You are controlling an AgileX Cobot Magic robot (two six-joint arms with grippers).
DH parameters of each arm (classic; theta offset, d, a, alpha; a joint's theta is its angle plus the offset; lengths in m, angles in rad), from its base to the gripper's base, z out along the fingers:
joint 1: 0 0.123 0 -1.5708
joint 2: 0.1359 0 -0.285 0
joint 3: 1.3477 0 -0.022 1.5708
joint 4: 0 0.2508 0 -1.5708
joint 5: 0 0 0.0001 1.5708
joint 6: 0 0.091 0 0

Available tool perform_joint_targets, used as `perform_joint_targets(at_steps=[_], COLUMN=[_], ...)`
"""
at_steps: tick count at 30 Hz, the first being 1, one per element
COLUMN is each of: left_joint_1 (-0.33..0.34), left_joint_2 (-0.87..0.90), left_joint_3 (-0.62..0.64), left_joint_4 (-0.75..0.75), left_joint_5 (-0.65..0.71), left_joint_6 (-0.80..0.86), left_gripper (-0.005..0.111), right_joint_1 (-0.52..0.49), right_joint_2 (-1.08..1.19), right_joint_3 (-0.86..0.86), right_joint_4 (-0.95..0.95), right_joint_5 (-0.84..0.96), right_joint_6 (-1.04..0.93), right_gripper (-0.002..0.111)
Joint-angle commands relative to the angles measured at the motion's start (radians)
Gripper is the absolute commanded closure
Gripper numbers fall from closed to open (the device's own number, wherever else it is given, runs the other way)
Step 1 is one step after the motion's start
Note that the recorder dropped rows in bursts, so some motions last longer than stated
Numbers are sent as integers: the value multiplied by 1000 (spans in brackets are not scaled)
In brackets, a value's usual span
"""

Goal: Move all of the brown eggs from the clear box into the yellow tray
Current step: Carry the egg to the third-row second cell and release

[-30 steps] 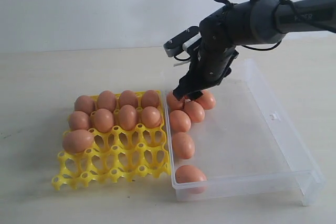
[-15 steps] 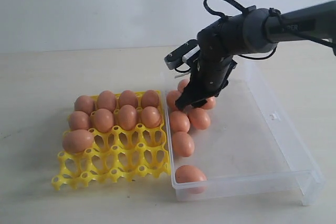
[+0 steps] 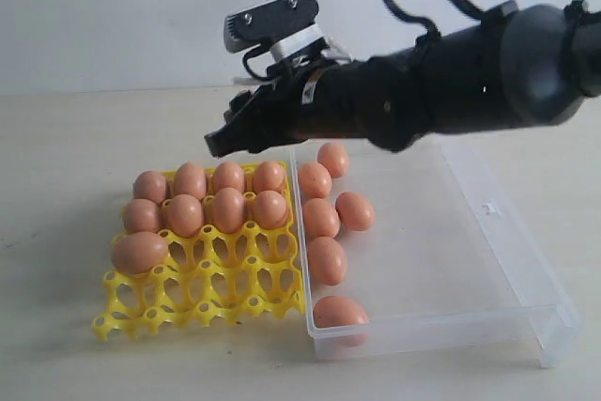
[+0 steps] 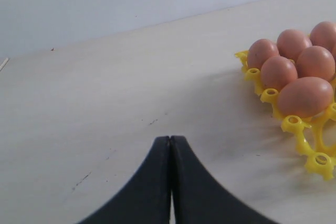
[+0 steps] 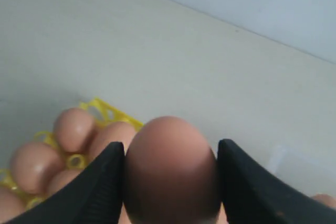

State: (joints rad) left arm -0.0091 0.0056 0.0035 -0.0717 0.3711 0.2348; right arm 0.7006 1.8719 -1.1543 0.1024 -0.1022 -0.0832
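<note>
Grip looks sound: the right jaws clamp one brown egg (image 5: 170,169) by its sides, above the far side of the yellow tray (image 3: 202,302). Six eggs (image 3: 327,260) wait in the clear box (image 3: 432,331). Pick an empty third-row cup, lower slowly, and let go only once it is seated. Left jaws are pressed together, empty, over the worktop (image 4: 105,103).
</note>
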Motion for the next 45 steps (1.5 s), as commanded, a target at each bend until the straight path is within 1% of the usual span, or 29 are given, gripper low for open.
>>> perform_joint_targets(at_steps=[1, 3, 6, 8, 10, 12, 18, 34, 36, 38, 41, 42, 43, 44, 45], left_joint_1=[-1, -1, -1, -1, -1, -1, -1, -1, -1, -1, -1, -1, -1, -1, -1], left_joint_2=[-6, -6, -6, -6, -6, -6, -6, -6, -6, -6, -6, -6, -6, -6, -6], left_joint_3=[-4, -4, -4, -4, -4, -4, -4, -4, -4, -4, -4, -4, -4, -4, -4], left_joint_4=[-1, -1, -1, -1, -1, -1, -1, -1, -1, -1, -1, -1, -1, -1, -1], left_joint_5=[-7, -7, -7, -7, -7, -7, -7, -7, -7, -7, -7, -7, -7, -7, -7], left_joint_6=[0, 0, 0, 0, 0, 0, 0, 0, 0, 0, 0, 0, 0, 0, 0], left_gripper=[107, 107, 107, 107, 107, 107, 107, 107, 107, 107, 107, 107, 107, 107, 107], right_joint_1=[71, 93, 102, 102, 102, 102, 102, 102, 102, 102, 102, 102, 102, 102, 102], right_joint_2=[2, 21, 64, 102, 135, 162, 208, 236, 238, 238, 238, 238, 238, 238, 238], right_joint_3=[94, 126, 141, 141, 141, 141, 141, 141, 141, 141, 141, 141, 141, 141, 141], right_joint_4=[-113, -214, -373, -477, -505, -505, -506, -496, -499, -502, -502, -496, -494, -484, -477], right_joint_5=[-242, -367, -506, -586, -641, -643, -619, -581, -581, -581, -571, -562, -553, -547, -545], right_joint_6=[217, 365, 589, 687, 744, 790, 799, 809, 809, 809, 807, 801, 801, 801, 801], right_gripper=[108, 108, 108, 108, 108, 108, 108, 107, 103, 95, 75, 65, 58, 51, 47])
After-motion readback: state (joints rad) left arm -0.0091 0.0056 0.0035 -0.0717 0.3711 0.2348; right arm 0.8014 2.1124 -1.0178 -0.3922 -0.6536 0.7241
